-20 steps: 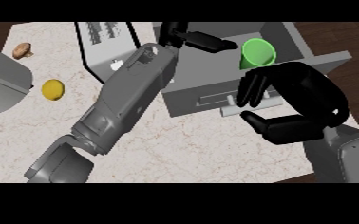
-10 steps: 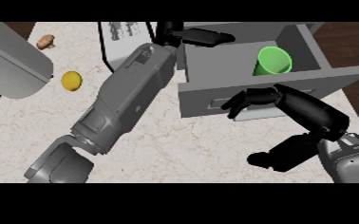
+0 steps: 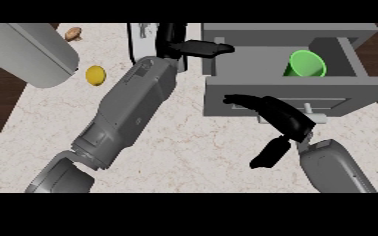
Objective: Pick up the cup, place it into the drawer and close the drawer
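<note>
With the cup (image 3: pixel 305 65) lying in the open drawer (image 3: pixel 277 99), the open right hand (image 3: pixel 279 117) should push its front squarely while the open left hand (image 3: pixel 193 49) keeps clear.

Only one view is given, taken from head height and aimed steeply down at the marbled desk (image 3: pixel 192 145). It is set close; both forearms are cut by the lower edge, and the open grey drawer (image 3: pixel 280 70) is framed at upper right.
</note>
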